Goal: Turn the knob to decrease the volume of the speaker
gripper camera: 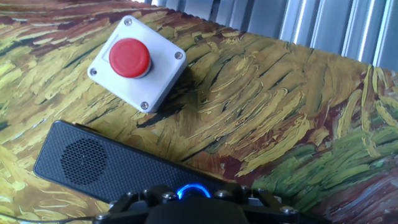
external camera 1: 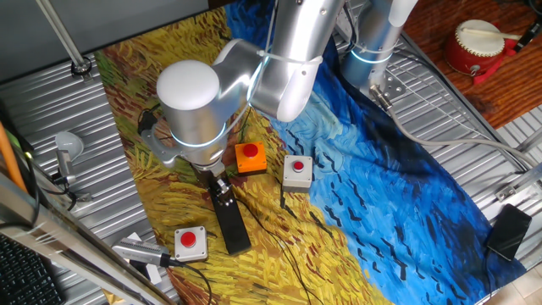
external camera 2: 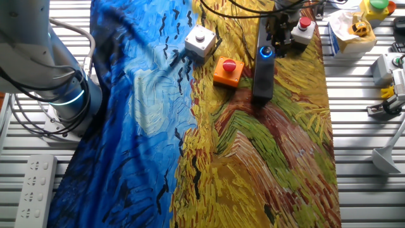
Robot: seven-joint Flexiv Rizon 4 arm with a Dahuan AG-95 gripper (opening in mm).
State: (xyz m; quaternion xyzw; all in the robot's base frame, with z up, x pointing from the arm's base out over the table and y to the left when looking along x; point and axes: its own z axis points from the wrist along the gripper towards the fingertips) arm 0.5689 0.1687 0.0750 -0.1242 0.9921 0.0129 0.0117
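Note:
The speaker [external camera 1: 230, 222] is a long flat black bar on the painted cloth; it also shows in the other fixed view [external camera 2: 262, 79] and the hand view [gripper camera: 106, 165]. The knob [external camera 2: 266, 52] glows blue near the middle of it. In the hand view only the far arc of its blue ring [gripper camera: 194, 188] shows above the dark gripper. My gripper [external camera 1: 218, 185] is just above that part of the speaker, its jaws partly open over the knob [gripper camera: 194, 198]. The fingertips themselves are hidden by the gripper's body.
An orange box with a red button [external camera 1: 250, 157] and a white button box [external camera 1: 296, 171] stand just beyond the speaker. Another white button box [gripper camera: 137, 62] lies beside its near end. A power strip [external camera 2: 31, 183] and tools sit on the metal table.

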